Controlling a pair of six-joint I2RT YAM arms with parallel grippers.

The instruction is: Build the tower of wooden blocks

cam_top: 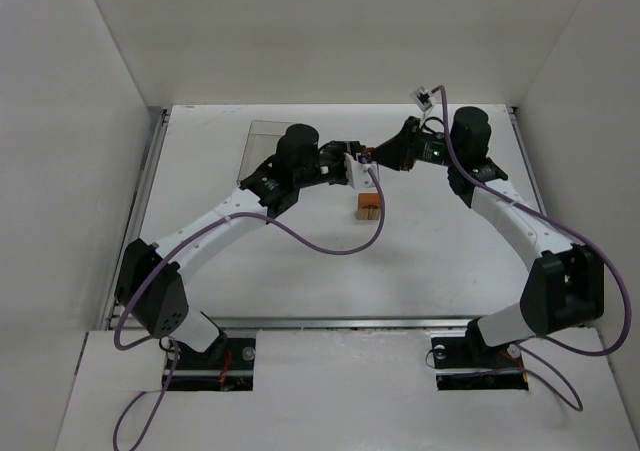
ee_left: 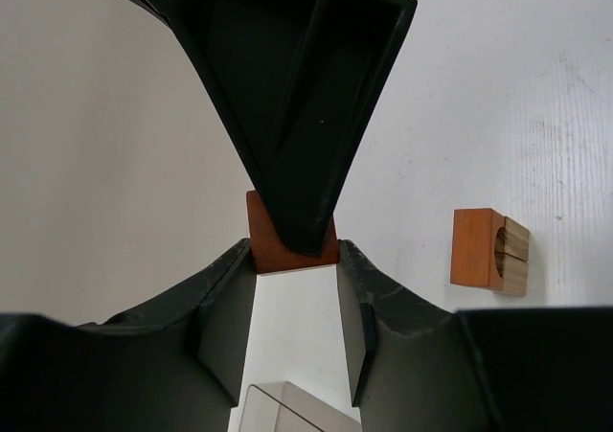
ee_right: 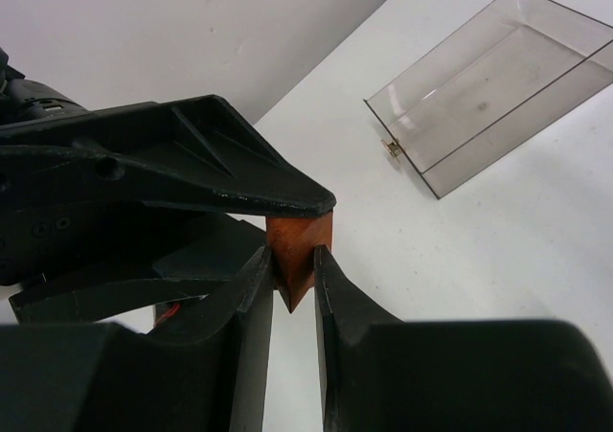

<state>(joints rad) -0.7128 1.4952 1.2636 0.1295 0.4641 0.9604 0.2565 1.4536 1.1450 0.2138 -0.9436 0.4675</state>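
A reddish-orange wooden block (ee_left: 273,248) hangs in the air between both grippers, also in the right wrist view (ee_right: 299,240). My left gripper (ee_left: 294,255) is closing on it. My right gripper (ee_right: 292,260) is clamped on it from the opposite direction, and one of its fingers (ee_left: 306,116) covers part of the block. In the top view the two grippers meet at mid-table, left (cam_top: 352,161) and right (cam_top: 385,155). The wood block tower (cam_top: 369,204), a small orange and tan stack, stands on the table just in front of them and also shows in the left wrist view (ee_left: 488,250).
A clear plastic box (cam_top: 265,143) lies on the table behind the left arm; it also shows in the right wrist view (ee_right: 488,87). White walls enclose the table on three sides. Purple cables loop from both arms.
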